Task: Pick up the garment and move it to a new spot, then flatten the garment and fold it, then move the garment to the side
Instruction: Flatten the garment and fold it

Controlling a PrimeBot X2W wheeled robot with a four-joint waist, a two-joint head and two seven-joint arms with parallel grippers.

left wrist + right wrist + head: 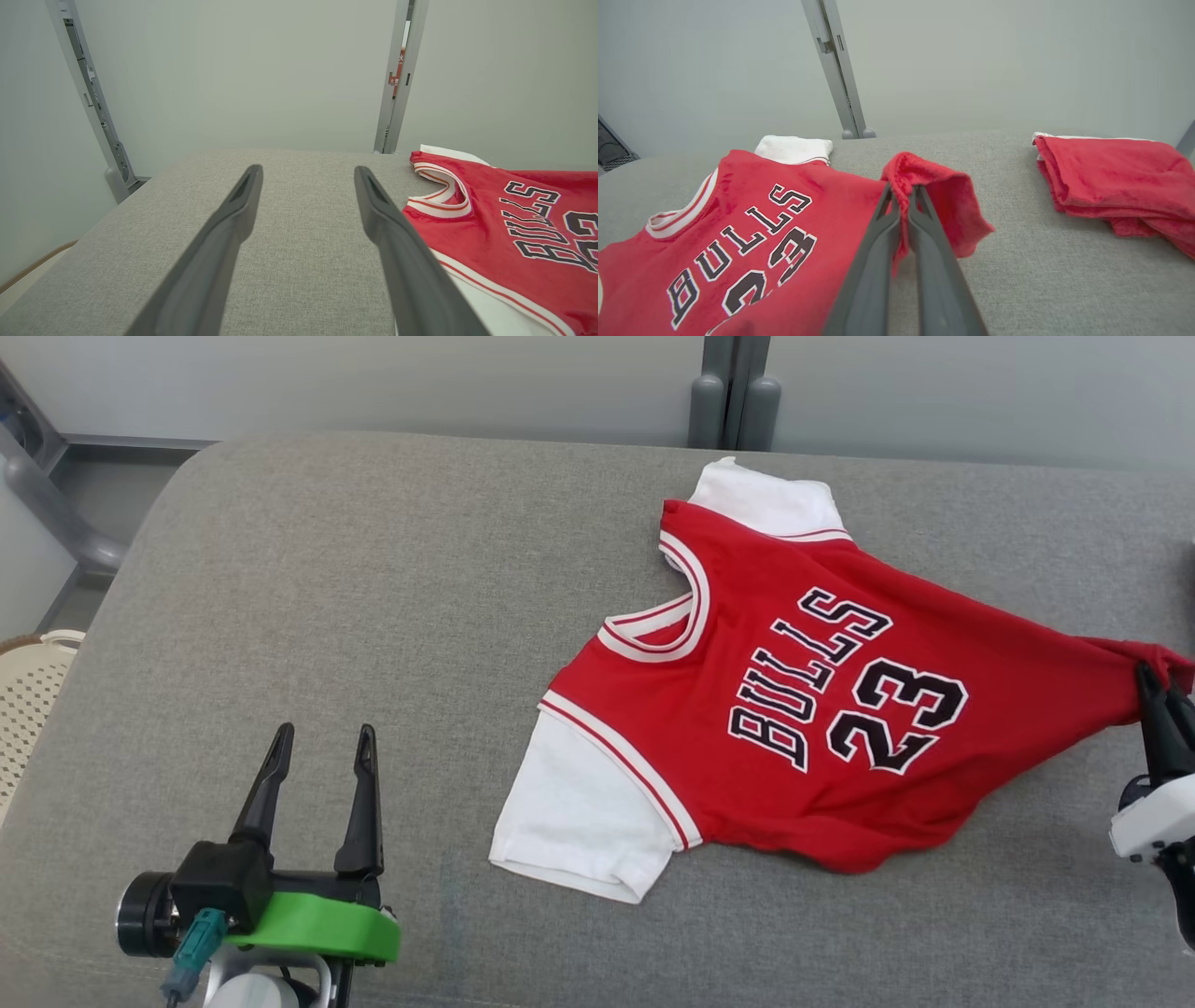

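Because the garment (794,709) has to be spread flat before it is folded, my right gripper (903,192) is clamped hard on a bunch of its red hem (943,200). The two fingers are pressed together with the cloth squeezed between them. I took the hem corner because it is the part nearest my right side, and the fabric there is drawn into a tight point toward the grip.

My left gripper (325,733) is spread wide and holds nothing. It hovers over bare grey cushion (373,569) at my near left, close to the near sleeve (579,812) but apart from it. I judge it is well placed to take that side once the folding begins, since a pull from one corner alone would leave the cloth uneven.

Further out, the garment lies flat on the cushion, lettering up, collar toward my left and hem toward my right. Its far sleeve (770,495) lies out beyond the shoulder near the back edge.

Beyond my right fingers a folded red cloth (1111,177) sits on the same cushion, well apart from the garment. I should set down clear of it. Behind everything stand a grey post (836,70) and a plain wall (1017,56).
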